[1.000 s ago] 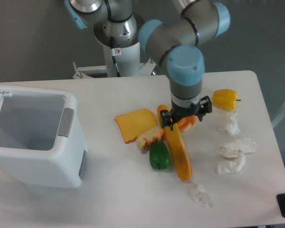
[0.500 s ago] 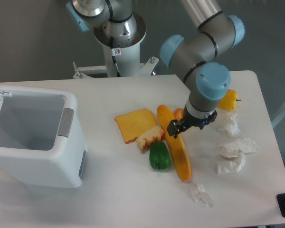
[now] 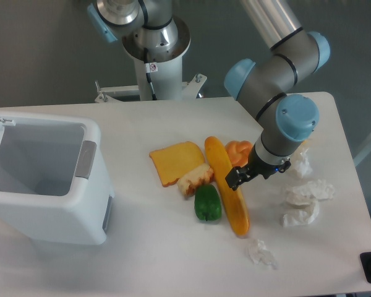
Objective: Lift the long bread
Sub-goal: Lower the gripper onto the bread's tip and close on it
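The long bread (image 3: 228, 185) lies flat on the tabletop (image 3: 167, 260), running from its upper tip at roughly 11 o'clock down to its lower tip at 5 o'clock, right in the middle of the food cluster. The claw (image 3: 236, 178) sits over the loaf's midsection, on its 3 o'clock flank, and from this angle I cannot tell whether its fingers are spread or closed (the dark fingertips merge with the wrist above them). Nothing is lifted yet.

Risks now. The loaf is smooth, glossy and round in section, so a grip set off-centre could let it roll or squirt out sideways. It is also long, so a hold away from the balance point would let one end droop and drag. And it is crowded: the green pepper (image 3: 208, 203) touches its 9 o'clock side, the knotted bun (image 3: 240, 151) sits just beside its upper half at 2 o'clock, and a pale crusty bread chunk (image 3: 195, 177) presses in near the flat orange toast slice (image 3: 176, 162). A finger coming down on the wrong side could catch a neighbour or shove it.

Further out at 3 o'clock lie crumpled white paper wads (image 3: 306, 193), soft and irregular, near the arm's wrist. The white bin (image 3: 46, 179) stands well apart at 9 o'clock.
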